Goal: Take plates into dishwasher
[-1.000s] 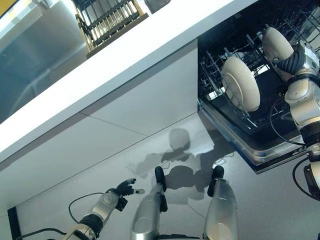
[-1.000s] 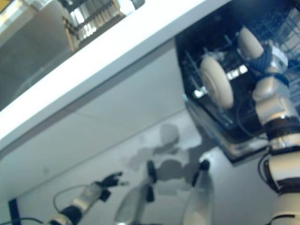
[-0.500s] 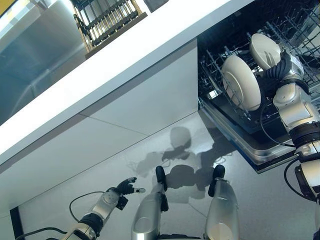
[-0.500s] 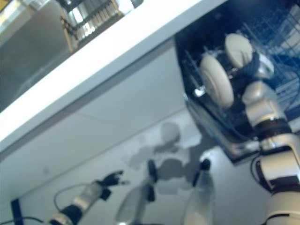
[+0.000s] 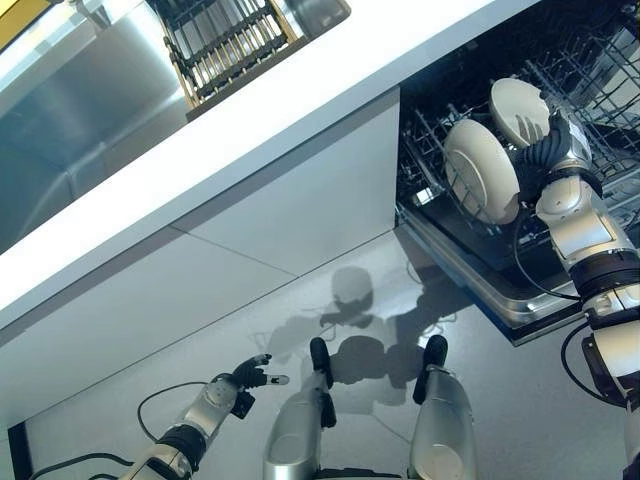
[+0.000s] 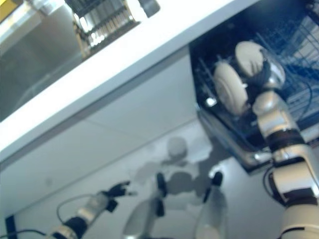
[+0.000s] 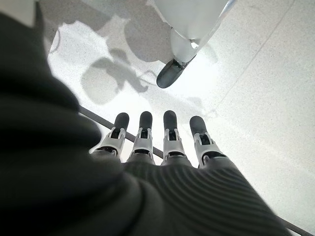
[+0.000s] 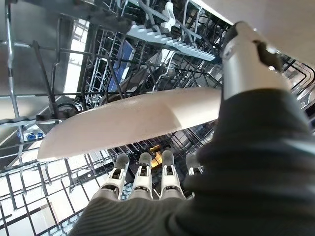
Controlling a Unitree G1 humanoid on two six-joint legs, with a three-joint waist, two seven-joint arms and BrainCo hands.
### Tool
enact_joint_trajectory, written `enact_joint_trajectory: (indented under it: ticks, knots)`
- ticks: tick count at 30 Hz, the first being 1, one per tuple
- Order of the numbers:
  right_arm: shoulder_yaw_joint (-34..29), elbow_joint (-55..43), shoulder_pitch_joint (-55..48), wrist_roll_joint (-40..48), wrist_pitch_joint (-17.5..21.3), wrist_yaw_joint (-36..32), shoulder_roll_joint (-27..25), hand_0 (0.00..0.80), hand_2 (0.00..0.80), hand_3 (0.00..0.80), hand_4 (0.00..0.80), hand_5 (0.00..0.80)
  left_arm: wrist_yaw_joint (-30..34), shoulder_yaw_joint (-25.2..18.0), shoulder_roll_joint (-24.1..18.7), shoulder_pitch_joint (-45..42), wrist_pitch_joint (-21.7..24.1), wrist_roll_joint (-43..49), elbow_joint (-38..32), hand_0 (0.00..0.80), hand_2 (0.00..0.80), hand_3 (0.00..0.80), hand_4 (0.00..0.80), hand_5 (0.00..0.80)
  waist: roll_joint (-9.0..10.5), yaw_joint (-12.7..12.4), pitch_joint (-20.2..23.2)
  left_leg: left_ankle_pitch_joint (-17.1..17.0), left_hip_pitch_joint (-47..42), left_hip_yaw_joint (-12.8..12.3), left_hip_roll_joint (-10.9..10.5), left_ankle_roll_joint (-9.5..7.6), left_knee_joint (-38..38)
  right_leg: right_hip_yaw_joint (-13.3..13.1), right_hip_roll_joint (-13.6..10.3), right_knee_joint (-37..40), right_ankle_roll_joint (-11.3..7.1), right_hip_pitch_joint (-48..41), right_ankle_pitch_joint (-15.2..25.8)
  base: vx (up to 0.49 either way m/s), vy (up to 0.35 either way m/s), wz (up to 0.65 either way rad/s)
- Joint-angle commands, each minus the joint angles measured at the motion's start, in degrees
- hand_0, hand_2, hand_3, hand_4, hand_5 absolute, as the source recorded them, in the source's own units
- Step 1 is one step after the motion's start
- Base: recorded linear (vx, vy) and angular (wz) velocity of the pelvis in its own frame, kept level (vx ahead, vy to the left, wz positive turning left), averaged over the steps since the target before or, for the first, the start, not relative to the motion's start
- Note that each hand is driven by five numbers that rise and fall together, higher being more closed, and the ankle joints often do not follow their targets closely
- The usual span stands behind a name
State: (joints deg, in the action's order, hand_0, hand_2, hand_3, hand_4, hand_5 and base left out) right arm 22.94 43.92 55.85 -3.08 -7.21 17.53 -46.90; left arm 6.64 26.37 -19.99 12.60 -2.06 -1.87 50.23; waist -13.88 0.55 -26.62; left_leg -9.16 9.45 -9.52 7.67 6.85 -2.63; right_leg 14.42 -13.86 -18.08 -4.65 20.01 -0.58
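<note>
A cream plate (image 5: 478, 170) stands on edge in the lower rack (image 5: 425, 140) of the open dishwasher at the right. Just behind it my right hand (image 5: 548, 152) is open around a second cream plate (image 5: 518, 106) that stands on edge, close to the first. In the right wrist view this plate (image 8: 133, 120) lies between my thumb (image 8: 246, 54) and my fingers (image 8: 142, 174), with rack wires all around. My left hand (image 5: 250, 377) hangs low near the floor at the lower left, fingers (image 7: 170, 140) straight and holding nothing.
The dishwasher's door (image 5: 480, 285) lies open, sticking out over the floor. A white counter (image 5: 250, 130) runs across the view, with a steel sink (image 5: 80, 110) and a dish-drying rack (image 5: 225, 40) beyond it. White cabinet fronts (image 5: 300, 210) stand left of the dishwasher.
My right hand has carried its plate leftward and a little down, closer to the standing plate in the rack. The left hand has stayed where it was.
</note>
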Motion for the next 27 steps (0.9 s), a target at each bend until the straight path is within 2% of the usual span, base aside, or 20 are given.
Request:
enact_joint_trajectory:
  ticks: [1, 9, 17, 27]
  knots:
    - [-1.9, -3.0, 3.6, 1.4, 3.6, 3.5, -2.7, 0.000, 0.000, 0.000, 0.000, 0.000, -0.8, 2.3, -2.5, 0.9, -0.5, 0.7, -1.2, 0.000, 0.000, 0.000, 0.000, 0.000, 1.15, -0.8, -0.3, -0.6, 0.1, -0.9, 1.3, -0.12, 0.6, -1.6, -1.1, -2.1, -0.15, -2.6, -3.9, -0.020, 0.050, -0.03]
    - [-6.6, -11.1, 0.1, 2.1, 5.3, 5.9, -5.1, 0.000, 0.000, 0.000, 0.000, 0.000, -0.6, 1.1, -3.3, -0.2, -0.7, 1.1, -1.1, 0.000, 0.000, 0.000, 0.000, 0.000, 2.04, 0.4, 0.7, -0.5, -1.0, -1.8, 1.4, -0.07, -0.4, -1.7, -0.4, -0.1, -0.41, -4.0, -3.4, -0.018, 0.023, -0.04]
    - [-10.8, -15.6, -3.6, 2.8, 8.9, 8.7, -6.3, 0.000, 0.000, 0.000, 0.000, 0.000, -0.9, 0.4, -2.7, -1.5, 0.0, 1.8, 0.2, 0.000, 0.000, 0.000, 0.000, 0.000, 3.25, 1.0, 2.3, -0.1, -2.9, -2.9, 1.7, 0.01, -1.2, -1.2, 0.5, 3.3, -0.52, -6.8, -2.4, -0.006, 0.029, -0.03]
    - [-17.5, -25.7, -10.1, 7.6, 11.6, 13.6, -4.4, 0.000, 0.000, 0.000, 0.000, 0.000, -1.1, -0.9, -2.4, -2.3, -0.6, 3.2, 1.7, 0.000, 0.000, 0.000, 0.000, 0.000, 5.95, 2.3, 4.6, 1.4, -4.8, -4.4, 1.5, -0.55, -1.0, -1.7, 1.1, 7.4, -1.52, -9.5, -0.3, -0.012, 0.054, -0.05]
